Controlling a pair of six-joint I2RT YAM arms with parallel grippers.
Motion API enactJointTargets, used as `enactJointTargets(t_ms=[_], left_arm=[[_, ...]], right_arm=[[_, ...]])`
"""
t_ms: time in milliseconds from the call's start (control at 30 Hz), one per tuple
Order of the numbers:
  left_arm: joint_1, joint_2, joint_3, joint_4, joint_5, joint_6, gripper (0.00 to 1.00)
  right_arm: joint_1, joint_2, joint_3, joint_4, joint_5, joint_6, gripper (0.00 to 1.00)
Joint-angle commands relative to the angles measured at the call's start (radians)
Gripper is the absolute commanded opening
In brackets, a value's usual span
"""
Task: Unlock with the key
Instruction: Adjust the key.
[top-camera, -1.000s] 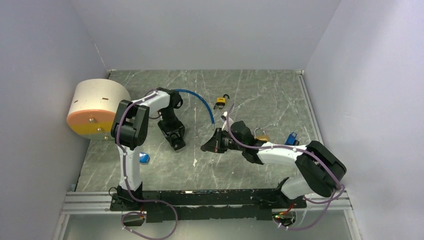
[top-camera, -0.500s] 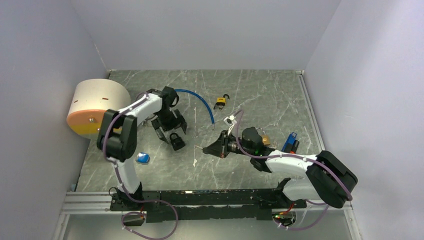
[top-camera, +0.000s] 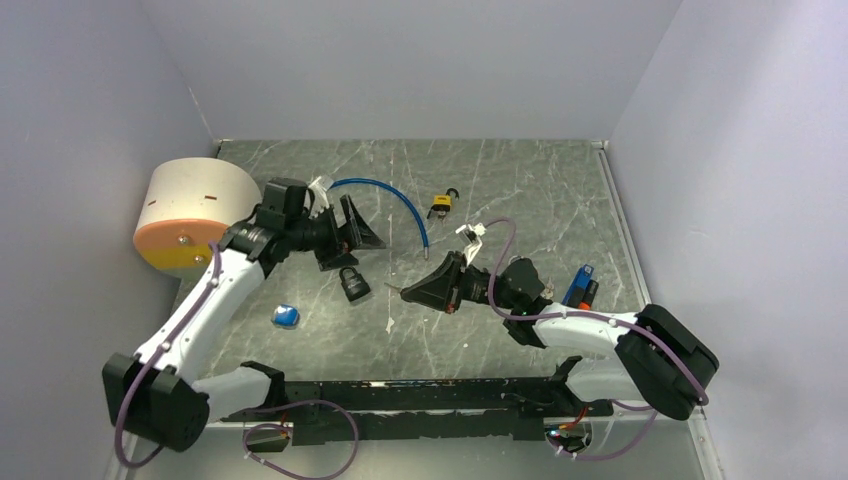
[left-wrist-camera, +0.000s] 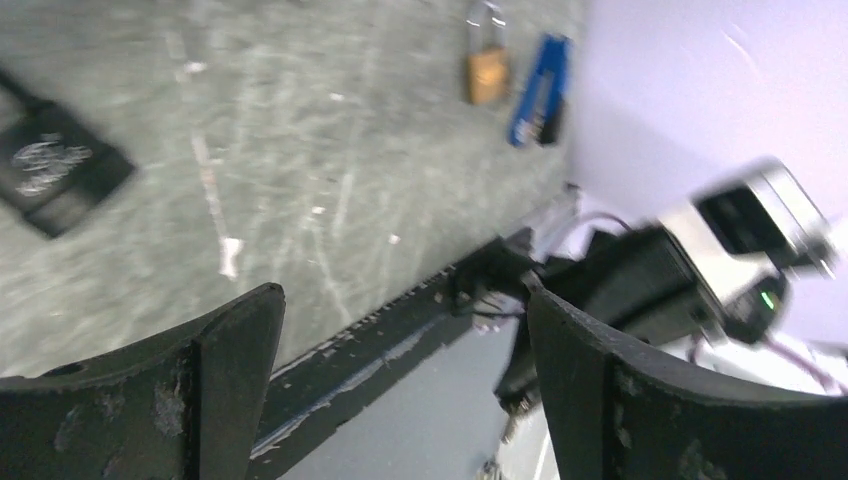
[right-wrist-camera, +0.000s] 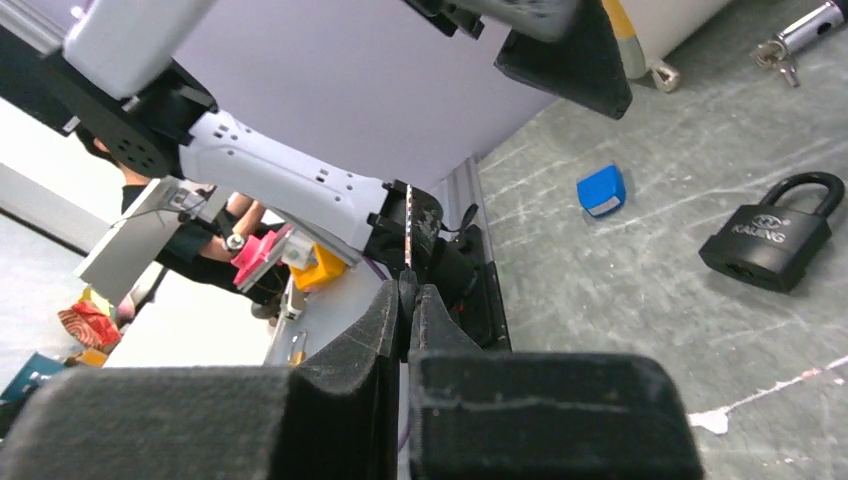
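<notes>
The black padlock (top-camera: 352, 284) lies flat on the marbled tabletop, free of both grippers; it also shows in the right wrist view (right-wrist-camera: 770, 240) and as a blurred black block in the left wrist view (left-wrist-camera: 55, 170). My left gripper (top-camera: 352, 244) hangs open high above and behind it, turned toward the right, with nothing between its fingers (left-wrist-camera: 400, 300). My right gripper (top-camera: 408, 292) is shut on the key (right-wrist-camera: 408, 220), whose thin toothed blade sticks out past the fingertips (right-wrist-camera: 408, 292). That tip is a short way to the right of the padlock.
A yellow padlock (top-camera: 440, 206) lies at the back and a brass padlock (left-wrist-camera: 485, 75) beside a blue object (top-camera: 583, 283) at the right. A blue cable (top-camera: 400, 200), a small blue piece (top-camera: 286, 316) and a big cream-and-orange drum (top-camera: 190, 215) sit on the left.
My left gripper opened, let go of the black padlock and lifted off it, swinging to point right. The right gripper with the key rose and turned; the padlock stays on the table.
</notes>
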Motion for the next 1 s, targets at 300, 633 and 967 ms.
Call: enactJointTargets(t_ms=[300, 633, 967], left_arm=[[-0.004, -0.219, -0.195, 0.615, 0.537, -0.245, 0.67], [-0.006, -0.239, -0.193, 0.638, 0.625, -0.268, 0.40], [-0.007, -0.215, -0.166, 0.604, 0.594, -0.241, 0.03]], right_arm=[[-0.003, 0.029, 0.086, 0.293, 0.036, 0.274, 0.00], [-0.013, 0.082, 0.124, 0.286, 0.088, 0.354, 0.00], [-0.014, 0.091, 0.166, 0.213, 0.063, 0.356, 0.00]])
